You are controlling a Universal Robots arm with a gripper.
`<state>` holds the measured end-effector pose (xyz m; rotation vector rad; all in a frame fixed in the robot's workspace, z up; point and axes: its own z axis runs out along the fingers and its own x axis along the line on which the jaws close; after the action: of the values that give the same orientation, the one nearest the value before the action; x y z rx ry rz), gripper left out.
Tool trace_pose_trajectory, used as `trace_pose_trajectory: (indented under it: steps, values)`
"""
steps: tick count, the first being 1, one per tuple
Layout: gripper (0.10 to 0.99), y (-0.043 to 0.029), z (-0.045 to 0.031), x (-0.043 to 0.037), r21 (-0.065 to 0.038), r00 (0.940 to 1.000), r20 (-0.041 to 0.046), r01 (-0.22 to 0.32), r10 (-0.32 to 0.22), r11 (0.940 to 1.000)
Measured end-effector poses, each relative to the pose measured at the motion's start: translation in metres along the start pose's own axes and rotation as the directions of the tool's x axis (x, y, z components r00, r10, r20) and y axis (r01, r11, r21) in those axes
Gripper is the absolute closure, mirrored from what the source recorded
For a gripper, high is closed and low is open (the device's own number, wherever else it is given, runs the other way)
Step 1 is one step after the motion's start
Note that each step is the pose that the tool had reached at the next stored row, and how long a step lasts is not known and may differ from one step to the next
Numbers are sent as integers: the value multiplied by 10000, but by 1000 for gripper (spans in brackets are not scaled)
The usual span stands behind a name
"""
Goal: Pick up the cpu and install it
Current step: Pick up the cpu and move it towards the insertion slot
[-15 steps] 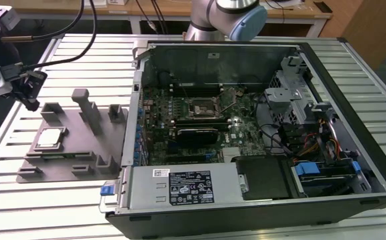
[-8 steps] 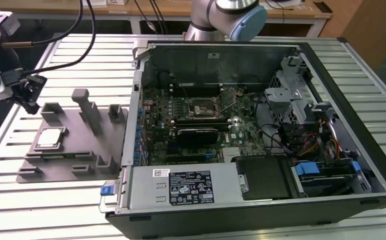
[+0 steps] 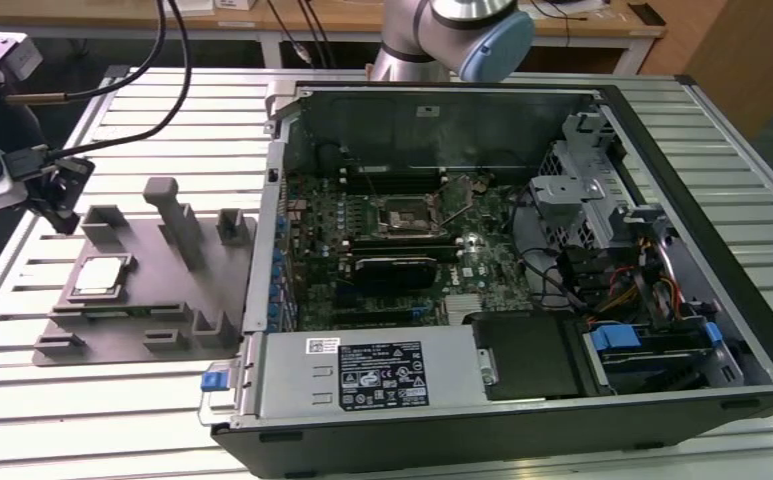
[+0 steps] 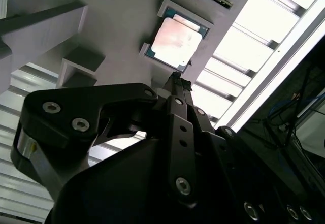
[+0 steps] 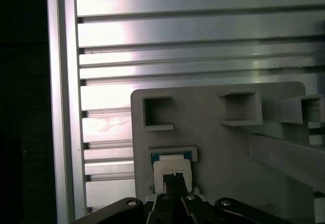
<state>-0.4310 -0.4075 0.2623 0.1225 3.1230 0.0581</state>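
Exterior view, left to right. The gripper [image 3: 66, 220] hung at the far left above the slatted table [image 3: 119, 410], at about 11 o'clock of the cpu [image 3: 102, 276] and apart from it. Its fingers looked pressed together with nothing between them; the angle was poor, so treat that as probable. The cpu lay flat, silver top up, in its framed pocket on the grey fixture plate [image 3: 146, 305], on the plate's side away from the case. The tall post [image 3: 179, 225] stood at the cpu's 1 o'clock.

At 3 o'clock of the plate sat the open computer case [image 3: 426, 115]. The socket [image 3: 402, 212] was at the middle of the motherboard [image 3: 493, 270], well apart from the cpu. Nothing was installed.

In the second wrist view the gripper [image 4: 175, 79] pointed at the cpu [image 4: 175, 42] and stood off from it. In the first wrist view the gripper [image 5: 175, 179] lined up over the chip [image 5: 162, 168].

My read:
- The step in hand was the approach for the pick, and no grasp had been made.
- The pick called for jaws spread wider than the chip and squared to its edges.
- It also called for centring over the pocket and a straight descent clear of the pocket frame.
- The grip belonged on the chip's sides, held level so it would lift out without tilting.
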Motion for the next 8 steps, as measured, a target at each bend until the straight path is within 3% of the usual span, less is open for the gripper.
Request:
trace_pose_trajectory:
  steps: [8]
  values:
    - [980, -5, 80, 24, 50, 10000, 2, 1, -1, 10000]
